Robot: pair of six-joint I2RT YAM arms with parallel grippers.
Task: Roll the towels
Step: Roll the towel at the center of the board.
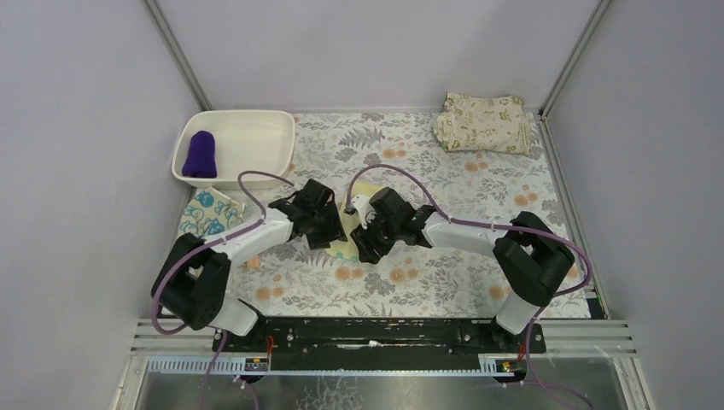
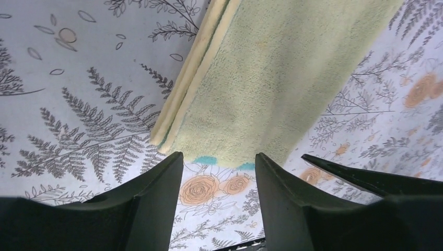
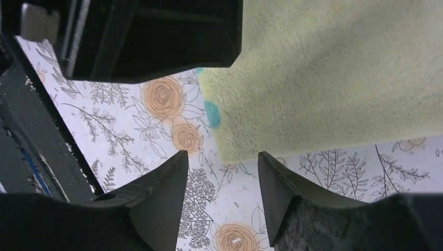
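**Jaws apart, nothing held**

From above we see the pale yellow terry towel with teal marks [image 1: 346, 248] lying flat at centre. The dark purple towel [image 1: 201, 154] sits in the white plastic tub [image 1: 256, 128], the teal swirl-printed towel [image 1: 209, 213] just beside it.

Left wrist: our left gripper [image 2: 218, 157] stands parted, empty, at the yellow towel's edge.

Right wrist: the right gripper [image 3: 222, 154] likewise, at its corner.

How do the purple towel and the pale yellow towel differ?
The purple towel is plain and dark; the pale yellow towel has teal marks. The purple towel sits in the white tub; the yellow one lies on the flowered table cover. The purple towel looks rolled; the yellow one lies flat, folded. Both are small cloths.
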